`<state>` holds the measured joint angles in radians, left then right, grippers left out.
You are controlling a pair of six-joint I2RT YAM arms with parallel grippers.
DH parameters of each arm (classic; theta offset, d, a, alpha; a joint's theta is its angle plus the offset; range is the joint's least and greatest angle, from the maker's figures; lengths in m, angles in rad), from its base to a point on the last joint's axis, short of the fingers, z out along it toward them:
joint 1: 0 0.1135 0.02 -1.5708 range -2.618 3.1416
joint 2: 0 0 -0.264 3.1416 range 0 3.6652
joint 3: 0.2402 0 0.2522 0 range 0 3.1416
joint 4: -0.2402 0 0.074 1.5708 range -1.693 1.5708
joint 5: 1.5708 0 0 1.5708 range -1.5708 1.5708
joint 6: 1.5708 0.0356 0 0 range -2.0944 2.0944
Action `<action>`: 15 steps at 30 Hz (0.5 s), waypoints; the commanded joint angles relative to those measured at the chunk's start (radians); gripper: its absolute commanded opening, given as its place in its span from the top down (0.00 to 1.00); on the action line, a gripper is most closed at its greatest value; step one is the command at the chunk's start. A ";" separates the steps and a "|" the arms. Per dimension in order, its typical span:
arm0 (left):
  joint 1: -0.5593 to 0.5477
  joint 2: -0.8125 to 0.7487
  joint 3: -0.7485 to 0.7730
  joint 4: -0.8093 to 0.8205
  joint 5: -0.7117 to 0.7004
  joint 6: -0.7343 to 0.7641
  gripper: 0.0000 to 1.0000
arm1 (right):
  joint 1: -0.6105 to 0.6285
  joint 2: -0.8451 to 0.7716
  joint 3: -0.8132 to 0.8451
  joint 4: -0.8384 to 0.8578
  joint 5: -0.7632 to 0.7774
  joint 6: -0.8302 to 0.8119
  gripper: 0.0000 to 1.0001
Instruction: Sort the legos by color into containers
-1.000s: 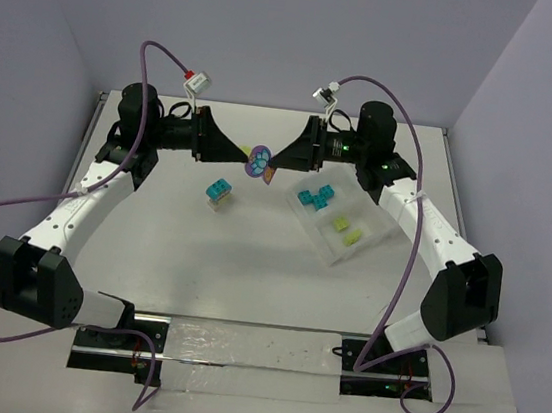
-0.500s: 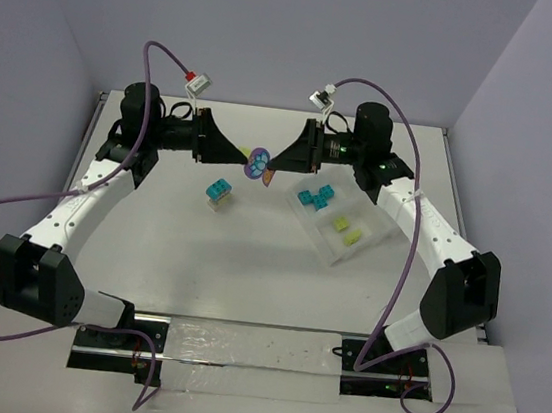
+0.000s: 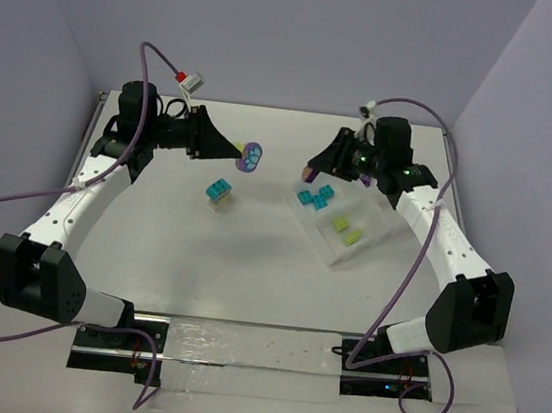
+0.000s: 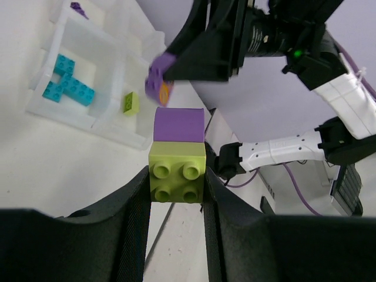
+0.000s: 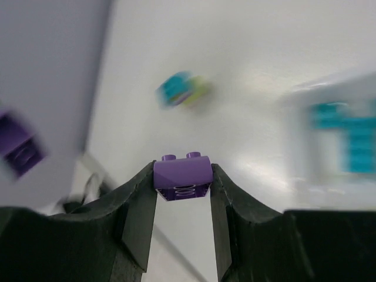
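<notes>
My left gripper [image 3: 246,157] is shut on a stacked pair, a lime green brick [image 4: 177,178] with a purple brick [image 4: 179,124] on it, held in the air over the table's far middle. My right gripper [image 3: 309,173] is shut on a single purple brick [image 5: 183,172], held above the left end of the clear tray [image 3: 327,245]. The tray holds cyan bricks [image 3: 314,196] in one compartment and lime bricks [image 3: 344,231] in another. A cyan and lime pair [image 3: 219,193] stands on the table left of the tray.
In the left wrist view the tray [image 4: 111,126] shows cyan bricks [image 4: 67,86], one lime brick [image 4: 130,103] and a purple brick [image 4: 76,7] at its far end. The right wrist view is blurred. Purple cables arc off both arms.
The two grippers met at one stacked piece over the table's middle. Now they are apart: the right one has swung right toward the tray with a purple brick, the left keeps the lime and purple pair.
</notes>
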<state>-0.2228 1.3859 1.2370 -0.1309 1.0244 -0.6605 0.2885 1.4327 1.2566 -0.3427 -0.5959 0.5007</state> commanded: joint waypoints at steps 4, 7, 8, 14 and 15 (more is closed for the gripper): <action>0.000 0.023 0.078 -0.142 -0.095 0.103 1.00 | -0.141 0.009 0.052 -0.083 0.758 0.058 1.00; -0.001 0.019 0.084 -0.167 -0.118 0.113 1.00 | -0.181 0.096 0.119 -0.098 0.827 0.029 1.00; -0.001 0.015 0.079 -0.165 -0.118 0.113 1.00 | -0.192 0.118 0.128 -0.096 0.837 0.027 1.00; 0.000 0.009 0.082 -0.172 -0.120 0.118 1.00 | -0.221 0.247 0.207 -0.087 0.849 0.026 0.90; -0.001 0.006 0.082 -0.174 -0.123 0.119 1.00 | -0.222 0.269 0.217 -0.088 0.856 0.025 0.81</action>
<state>-0.2226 1.4086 1.2648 -0.2952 0.9152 -0.5675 0.0736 1.6575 1.3962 -0.4293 0.1783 0.5371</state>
